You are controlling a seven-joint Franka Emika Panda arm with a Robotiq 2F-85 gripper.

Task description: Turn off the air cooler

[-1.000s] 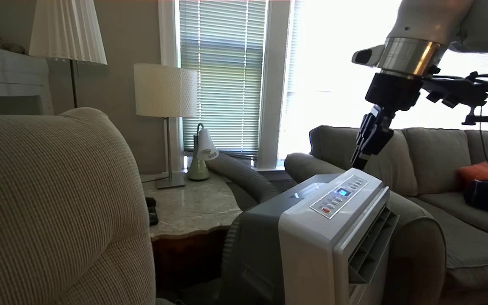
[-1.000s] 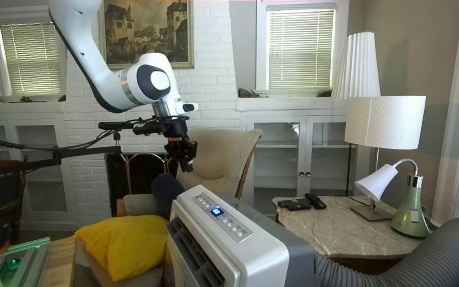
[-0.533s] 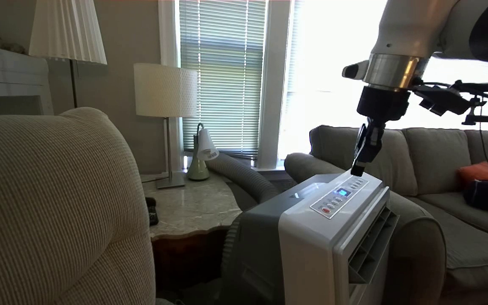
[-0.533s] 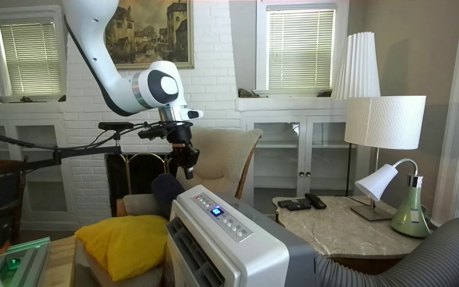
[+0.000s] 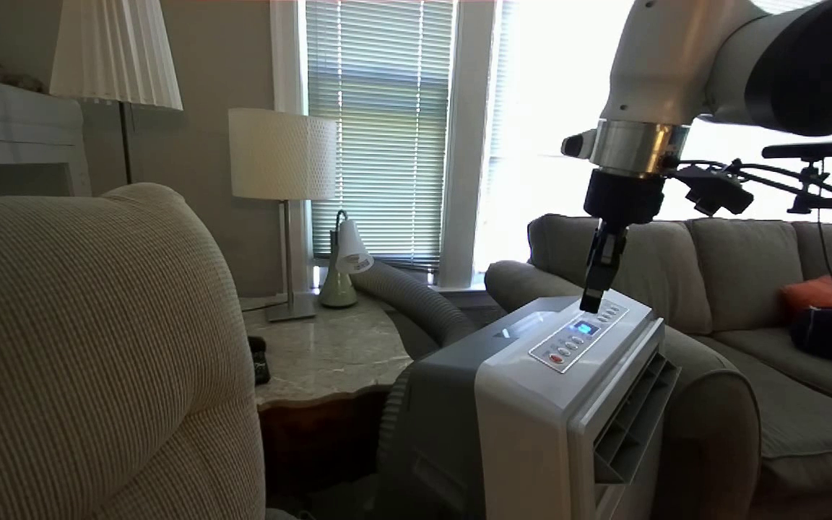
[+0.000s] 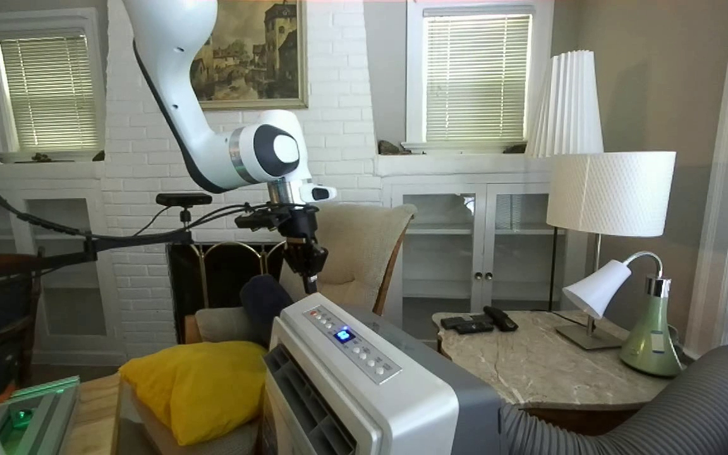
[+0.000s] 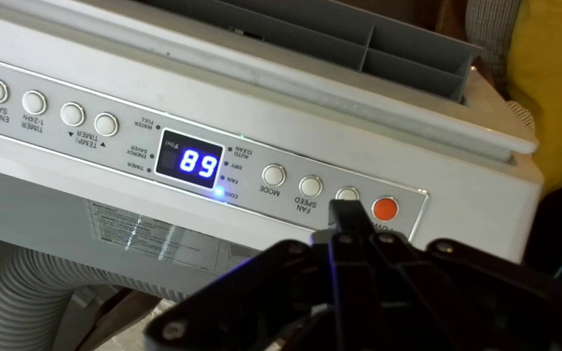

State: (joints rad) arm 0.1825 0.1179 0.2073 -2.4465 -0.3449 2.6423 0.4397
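The white air cooler (image 5: 524,404) stands with its slanted control panel up, and it also shows in both exterior views (image 6: 408,398). In the wrist view the panel shows a lit blue display (image 7: 190,158) reading digits, a blue light by COOL, and a row of white buttons. The red-orange power button (image 7: 385,209) is at the panel's right end. My gripper (image 7: 348,207) is shut and empty. Its tip overlaps a white button (image 7: 347,194) just left of the power button and partly hides the power label. In an exterior view the gripper (image 6: 311,285) hangs near the cooler's top; contact cannot be told.
A ribbed hose (image 6: 591,430) runs from the cooler's back. A marble-topped table (image 6: 528,366) with lamps and remotes stands behind it. A striped armchair (image 5: 98,325), a grey sofa (image 5: 734,267) and a yellow pillow (image 6: 200,385) are around the cooler.
My gripper has moved down and over towards the control panel, leftward in an exterior view and rightward in the opposite-looking one. The wrist has tilted more upright. The cooler and its lit display look unchanged.
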